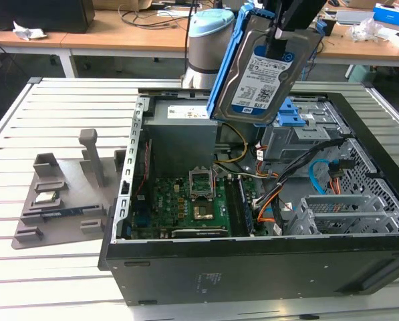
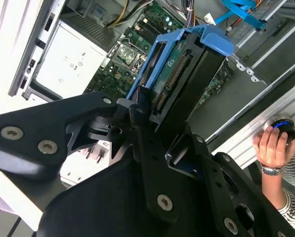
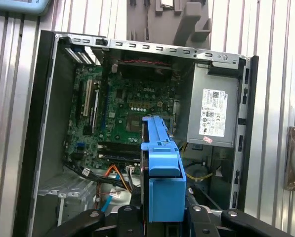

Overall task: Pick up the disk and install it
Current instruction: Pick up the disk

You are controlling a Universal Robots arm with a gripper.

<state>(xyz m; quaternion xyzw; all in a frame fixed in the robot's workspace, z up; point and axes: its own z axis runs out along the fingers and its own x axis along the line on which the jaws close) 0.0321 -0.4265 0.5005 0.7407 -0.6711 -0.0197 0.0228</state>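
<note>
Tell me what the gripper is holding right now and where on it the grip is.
The gripper holds the disk by its upper end, clamped across its flat faces, tilted above the open computer case.

Little of the print can be made out word for word. The disk (image 1: 266,73) carries a white-and-blue label (image 1: 260,83) across its broad face, with barcode blocks and fine lines of type. The power supply (image 3: 214,111), set in a corner of the computer case (image 3: 48,123), bears a white sticker (image 3: 211,113) with rows of small type and marks. The motherboard (image 3: 132,106) has small white lettering near its middle. In the exterior view the case's dark outer wall shows a faint patch of print (image 1: 209,277).
</note>
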